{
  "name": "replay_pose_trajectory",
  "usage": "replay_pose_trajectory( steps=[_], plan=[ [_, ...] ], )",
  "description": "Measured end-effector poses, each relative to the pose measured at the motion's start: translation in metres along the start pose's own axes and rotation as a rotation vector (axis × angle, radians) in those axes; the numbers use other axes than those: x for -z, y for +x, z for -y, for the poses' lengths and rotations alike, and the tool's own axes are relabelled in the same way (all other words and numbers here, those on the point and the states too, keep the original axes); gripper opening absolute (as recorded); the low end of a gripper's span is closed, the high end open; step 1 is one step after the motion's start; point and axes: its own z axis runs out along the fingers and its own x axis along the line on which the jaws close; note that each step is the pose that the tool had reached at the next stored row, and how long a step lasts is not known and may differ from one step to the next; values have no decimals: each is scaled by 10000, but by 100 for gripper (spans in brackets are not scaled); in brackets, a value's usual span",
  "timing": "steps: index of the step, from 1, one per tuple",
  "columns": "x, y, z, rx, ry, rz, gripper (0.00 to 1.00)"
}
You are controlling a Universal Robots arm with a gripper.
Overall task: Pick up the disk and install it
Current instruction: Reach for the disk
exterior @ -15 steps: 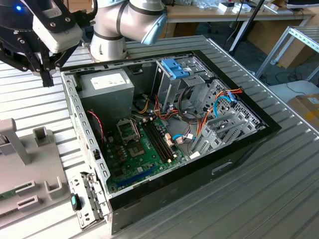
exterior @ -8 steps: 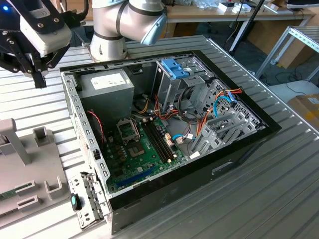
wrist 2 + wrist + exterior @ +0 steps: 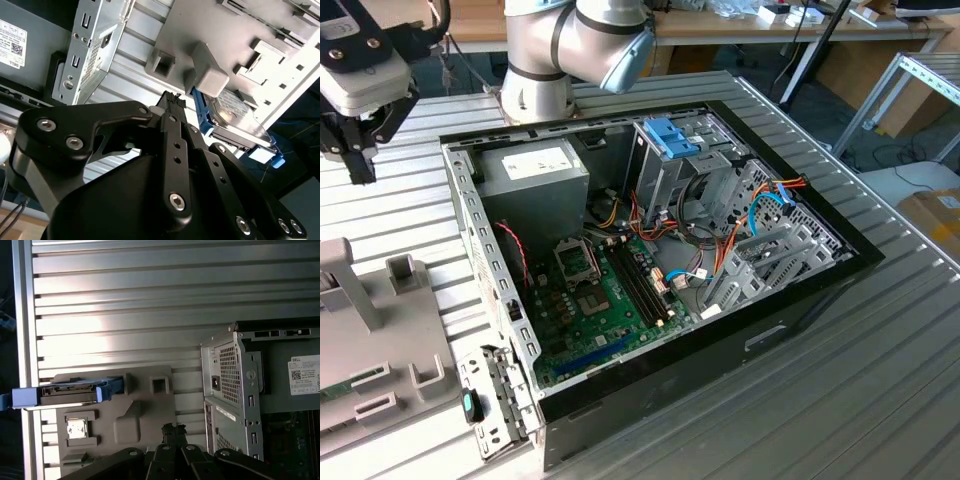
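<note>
One gripper (image 3: 173, 429) — closed, empty — hovers near the disk (image 3: 70, 392) on its grey fixture (image 3: 145, 412).

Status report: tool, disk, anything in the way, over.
Tool shut, holding nothing, near the grey fixture. Disk seated in fixture, ungripped. No obstruction seen between.

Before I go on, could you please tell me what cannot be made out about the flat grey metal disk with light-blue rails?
First wrist view: the disk shows edge-on, its flat face hidden; the picture's edge cuts one rail end.
Second wrist view: the moulded grey plastic holder and the black gripper cover part of the disk.
</note>
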Motion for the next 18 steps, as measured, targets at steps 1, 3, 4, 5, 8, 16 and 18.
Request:
replay_pose_trajectory(
  steps=[1,3,4,5,8,16,18],
  plan=[
    [0,6,0,0,-1,1,11],
    [0,7,-6,-1,-1,2,11],
    [-2,10,-39,0,-1,2,11],
    [-4,13,-76,0,-1,2,11],
    [-7,31,-137,0,-2,3,11],
    [-1,260,-121,-2,-1,2,11],
    [0,347,-116,-7,-1,2,11]
  ],
)
